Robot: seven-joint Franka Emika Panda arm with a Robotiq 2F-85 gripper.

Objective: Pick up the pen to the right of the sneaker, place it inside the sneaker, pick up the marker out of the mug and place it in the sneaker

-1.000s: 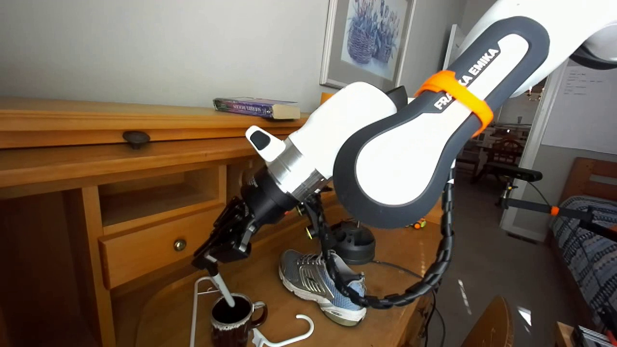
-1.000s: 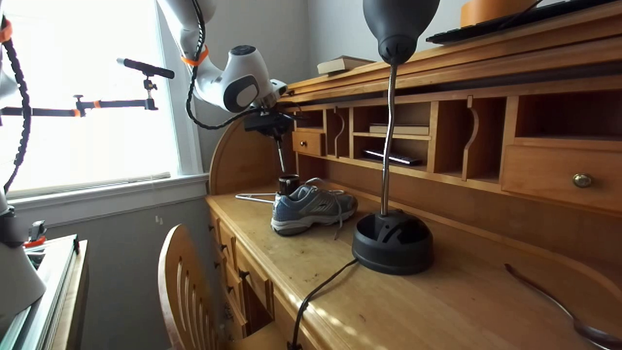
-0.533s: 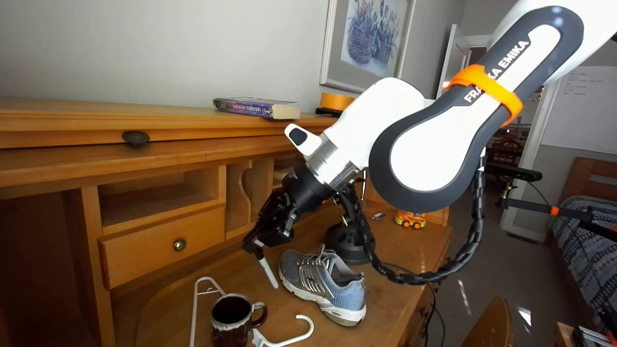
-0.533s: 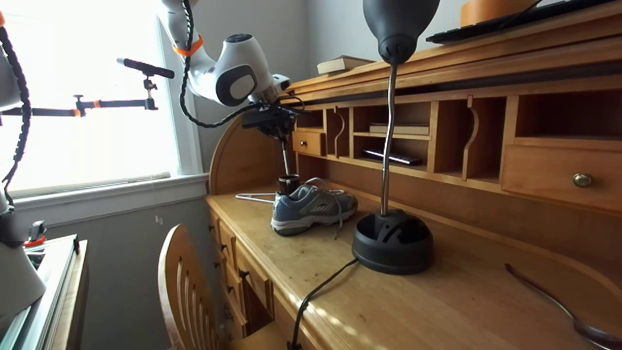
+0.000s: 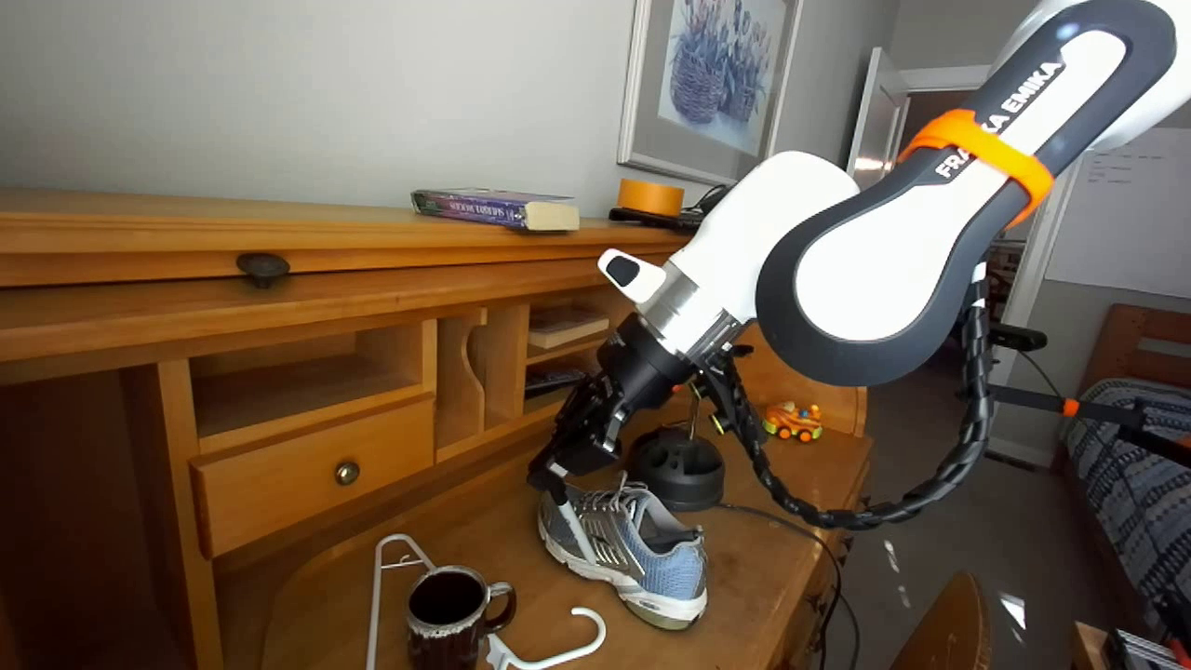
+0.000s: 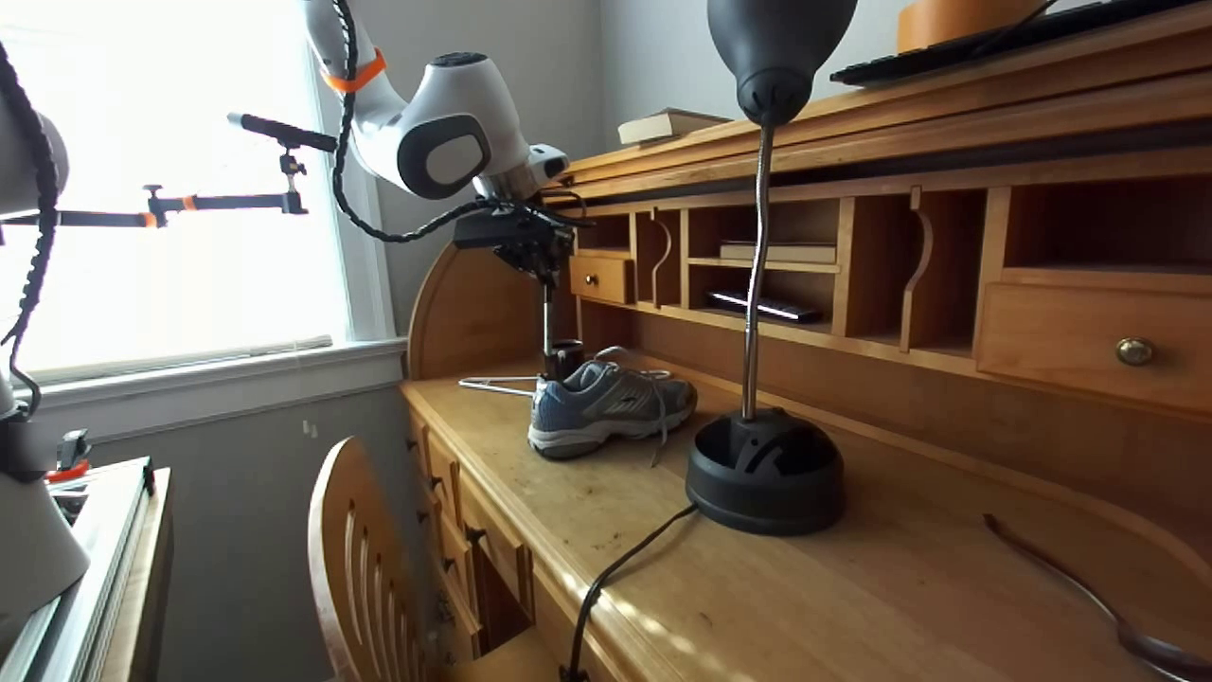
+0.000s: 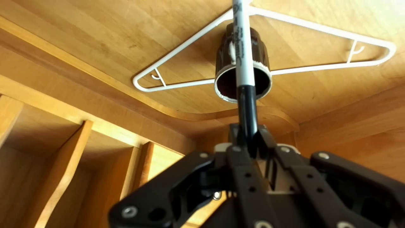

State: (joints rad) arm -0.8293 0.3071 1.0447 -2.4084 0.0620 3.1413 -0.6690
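Black-brown, the mug (image 5: 447, 644) stands on the counter (image 6: 663, 587), its inside dark — the white marker (image 7: 243, 47) hangs outside it, its black cap (image 7: 247, 107) pinched between nearly closed jaws. The arm (image 5: 865, 279) slants down, marker tip near the sneaker (image 5: 625, 551).

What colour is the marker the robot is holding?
The marker is whitish with dark lettering, and black at its held end; best seen in the wrist view.
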